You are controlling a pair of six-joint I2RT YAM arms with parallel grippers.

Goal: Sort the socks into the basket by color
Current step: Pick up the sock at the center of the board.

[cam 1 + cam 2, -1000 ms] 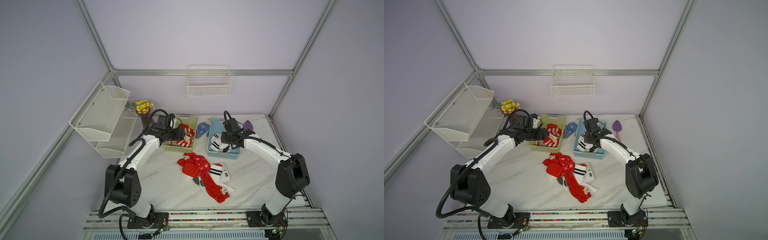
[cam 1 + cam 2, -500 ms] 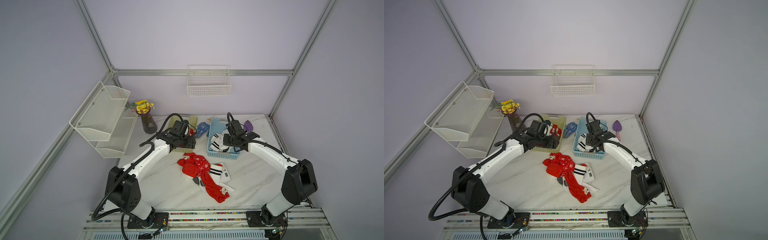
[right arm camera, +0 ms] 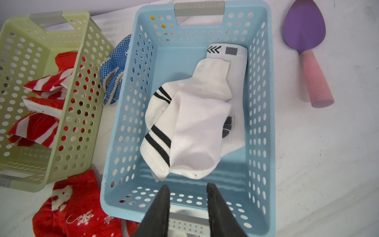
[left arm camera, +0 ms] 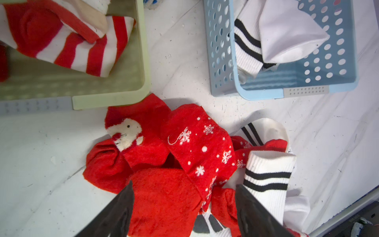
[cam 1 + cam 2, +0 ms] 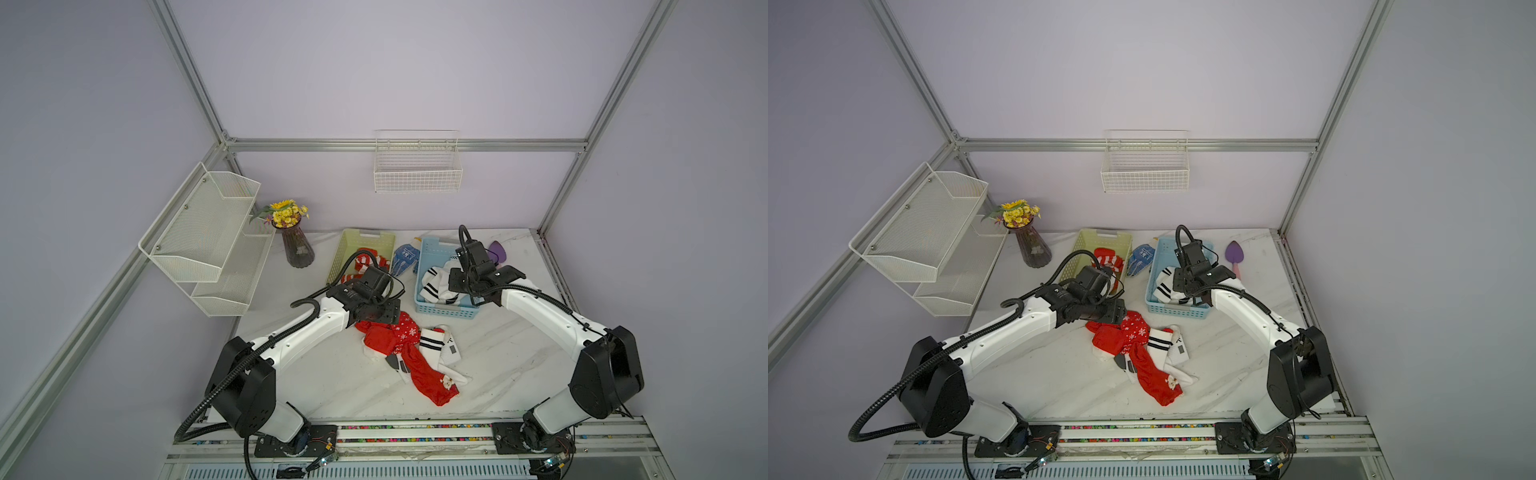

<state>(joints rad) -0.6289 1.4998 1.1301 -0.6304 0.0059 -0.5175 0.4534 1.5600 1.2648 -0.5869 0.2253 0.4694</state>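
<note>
A pile of socks lies on the table in front of the baskets, red ones (image 5: 386, 338) (image 4: 164, 197) mixed with white black-striped ones (image 5: 432, 343) (image 4: 266, 174). My left gripper (image 4: 184, 185) (image 5: 380, 316) hangs open just above the red socks, holding nothing. Red-and-white striped socks (image 4: 82, 51) lie in the green basket (image 5: 368, 237) (image 4: 143, 61). White socks (image 3: 196, 127) lie in the blue basket (image 5: 446, 309) (image 3: 264, 123). My right gripper (image 3: 188, 185) (image 5: 465, 286) is open over that basket's near wall, with nothing between its fingers.
Blue dotted gloves (image 5: 403, 257) lie between the two baskets. A purple trowel with a pink handle (image 3: 307, 41) lies right of the blue basket. A vase of yellow flowers (image 5: 297, 249) and a wire shelf (image 5: 208, 232) stand at the back left.
My left arm has swung out of the green basket and come forward over the sock pile. My right arm has shifted only slightly over the blue basket.
</note>
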